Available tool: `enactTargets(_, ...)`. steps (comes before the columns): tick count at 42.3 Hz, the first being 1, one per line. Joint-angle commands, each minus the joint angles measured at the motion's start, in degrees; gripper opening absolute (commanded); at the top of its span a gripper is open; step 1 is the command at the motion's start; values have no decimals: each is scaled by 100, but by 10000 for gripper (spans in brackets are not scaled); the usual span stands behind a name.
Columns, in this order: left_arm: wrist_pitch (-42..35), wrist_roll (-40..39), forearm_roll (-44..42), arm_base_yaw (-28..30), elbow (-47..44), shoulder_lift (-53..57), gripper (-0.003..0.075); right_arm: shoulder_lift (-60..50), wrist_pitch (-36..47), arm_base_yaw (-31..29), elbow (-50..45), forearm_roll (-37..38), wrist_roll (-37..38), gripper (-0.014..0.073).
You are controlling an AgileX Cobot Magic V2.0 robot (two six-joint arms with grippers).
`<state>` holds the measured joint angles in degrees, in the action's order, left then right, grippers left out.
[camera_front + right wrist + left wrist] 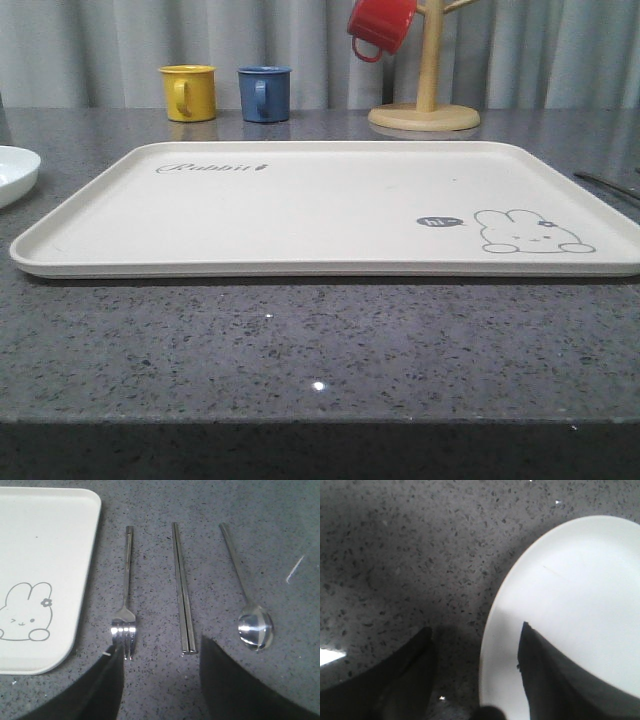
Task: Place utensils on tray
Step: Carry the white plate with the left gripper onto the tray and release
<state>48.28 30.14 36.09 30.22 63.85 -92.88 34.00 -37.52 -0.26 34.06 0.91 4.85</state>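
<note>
The right gripper (160, 680) is hovering with its jaws spread over the speckled grey surface (150, 690), the fork (125, 615) lying tines-first at the tip of one jaw, the chopsticks (182, 590) ending in the gap between them, and the spoon (250, 615) lying just outside the other. All three are lying side by side beside the cream tray (75, 530), off its rim. The left gripper (475, 680) is also hanging with jaws spread, straddling the rim of the white plate (580, 590), one jaw over it and the other over bare surface.

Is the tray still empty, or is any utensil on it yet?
Empty. The tray is bare; fork, chopsticks and spoon lie on the counter beside it.
</note>
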Motion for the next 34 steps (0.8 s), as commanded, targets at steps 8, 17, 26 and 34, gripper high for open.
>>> enactTargets(8, -17, 54, 188, 0, 169, 81, 184, 37, 341, -21, 183, 14, -46, 383)
enactTargets(17, 70, 139, 200, 0, 181, 92, -15, 37, 341, -21, 183, 14, -46, 383)
enactTargets(26, 626, 242, 483, -35, 633, 242, -20, 37, 341, -21, 183, 14, -46, 383)
enactTargets(34, 1027, 200, 509, -685, 1256, 406, -20, 37, 341, -21, 183, 14, -46, 383)
